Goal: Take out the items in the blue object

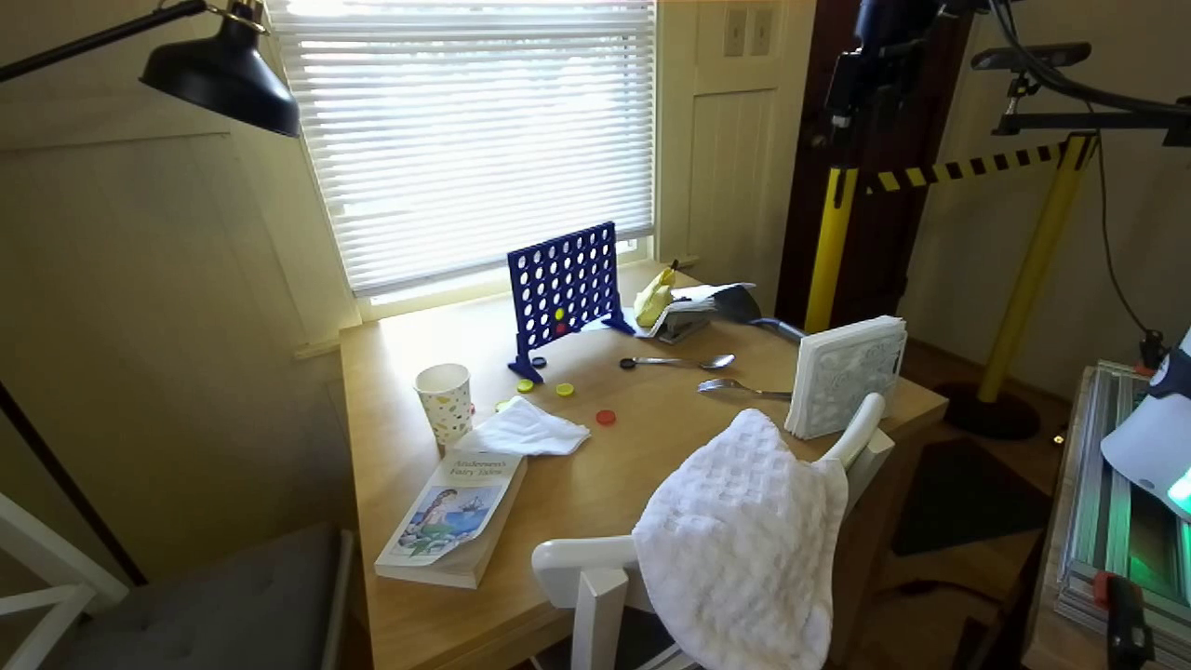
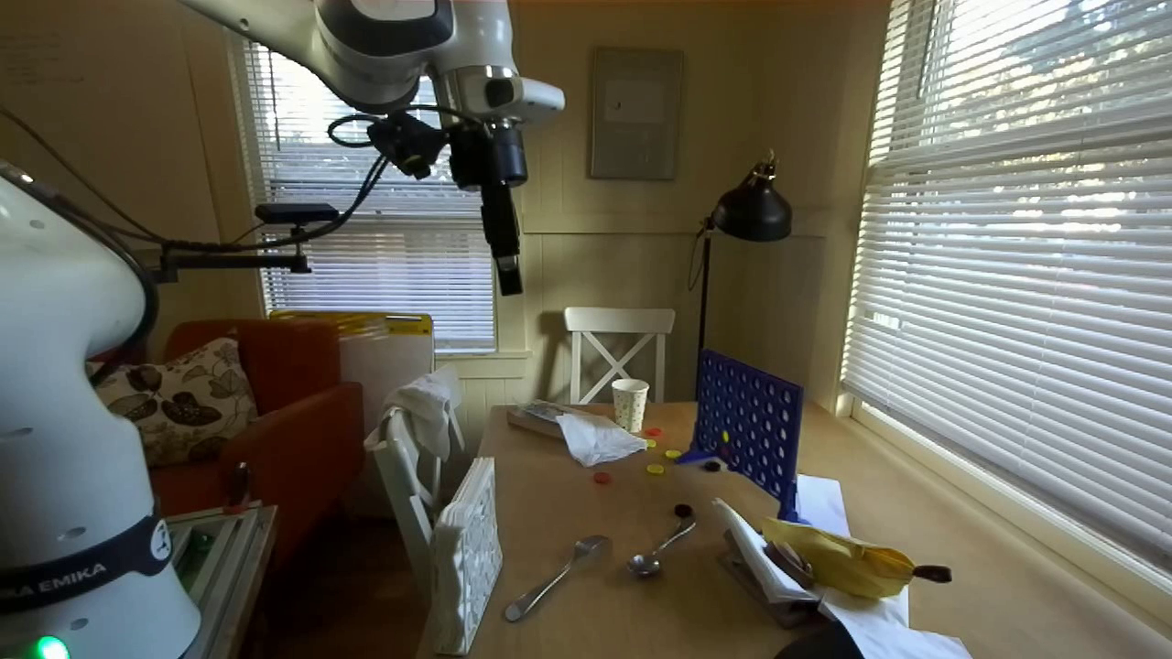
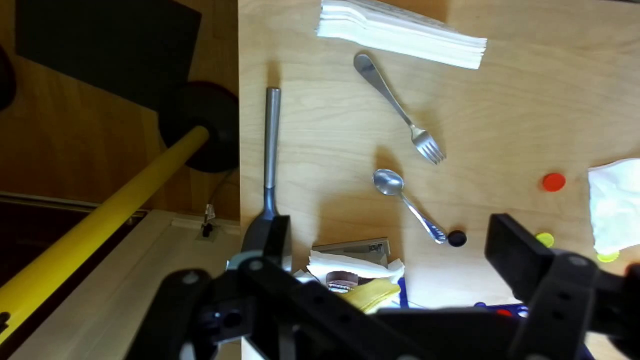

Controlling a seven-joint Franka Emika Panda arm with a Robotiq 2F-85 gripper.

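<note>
We find the blue grid (image 1: 561, 288) standing upright on its feet on the table (image 1: 577, 502), near the window (image 1: 484, 140), and in it we can make out a yellow disc (image 1: 559, 314) directly above a red disc (image 1: 560, 328), low in one column. A dark disc (image 1: 540, 362) lies just beside one of its feet, with two loose yellow discs (image 1: 565, 390) close by, and a loose red disc (image 1: 606, 418) lies near the white napkin (image 1: 526, 430). We see a black disc (image 3: 457, 238) at the handle end of a spoon (image 3: 391, 183) and a fork (image 3: 423, 141) nearby. The paper cup (image 1: 445, 405) stands upright beside the napkin, near the book (image 1: 451, 521); we cannot see to the bottom of the cup. Above the level of the table hangs the gripper (image 3: 390, 237), and the wrist view shows us its jaws released and spread wide apart, well away from the grid.
</note>
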